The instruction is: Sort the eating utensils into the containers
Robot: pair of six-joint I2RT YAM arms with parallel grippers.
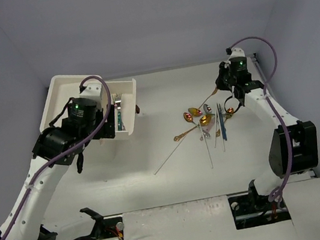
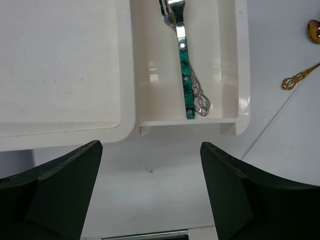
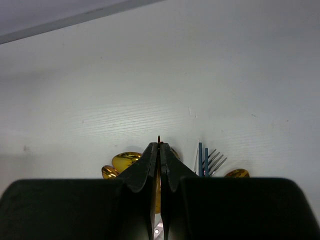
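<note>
top cam high, looks down on table (image 1: 176, 184); left wrist close over drawer (image 2: 227, 60), right wrist low by gold spoons (image 3: 125, 161); top shows both.

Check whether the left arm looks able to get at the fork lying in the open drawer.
Probably yes. The left gripper hangs open just short of the drawer, with nothing between them, and the fork lies uncovered inside. The narrow walls and the teal-handled fork alongside could crowd the grasp.

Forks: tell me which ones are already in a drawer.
The silver fork and the teal-handled one in the white drawer; the other fork lies loose on the table.
</note>
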